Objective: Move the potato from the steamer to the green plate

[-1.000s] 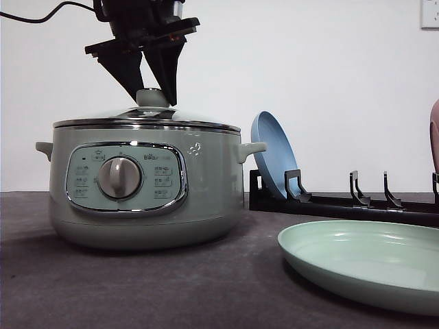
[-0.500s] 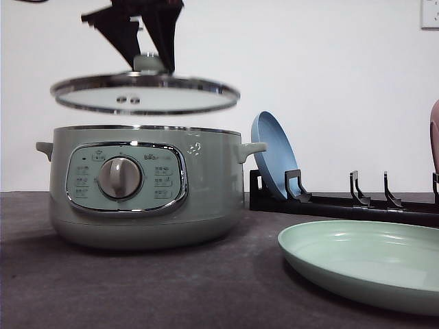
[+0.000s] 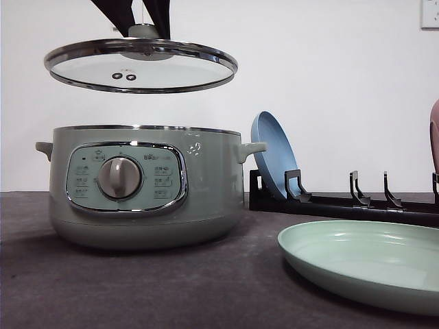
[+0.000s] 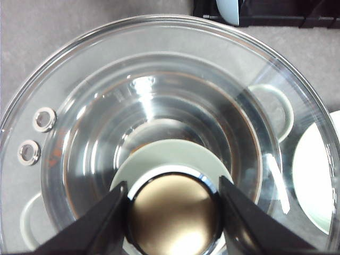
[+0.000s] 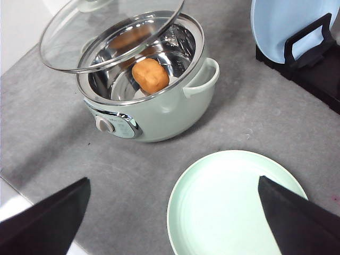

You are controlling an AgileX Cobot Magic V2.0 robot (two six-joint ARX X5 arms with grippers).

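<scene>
The pale green steamer stands on the table's left with its top uncovered. Its glass lid hangs level well above it. My left gripper is shut on the lid's knob, one finger on each side. In the right wrist view the orange-brown potato lies on the bottom of the steamer, partly under the raised lid. The green plate lies flat on the table to the steamer's right, with nothing on it. My right gripper hovers high over the green plate, fingers wide open.
A black dish rack stands behind the green plate and holds a blue plate on edge. A pinkish-brown plate's rim shows at the far right. The dark table has bare room in front of the steamer.
The left gripper has lifted the lid off the steamer and carried it straight upward, well above the rim. The steamer and plates have not moved.
</scene>
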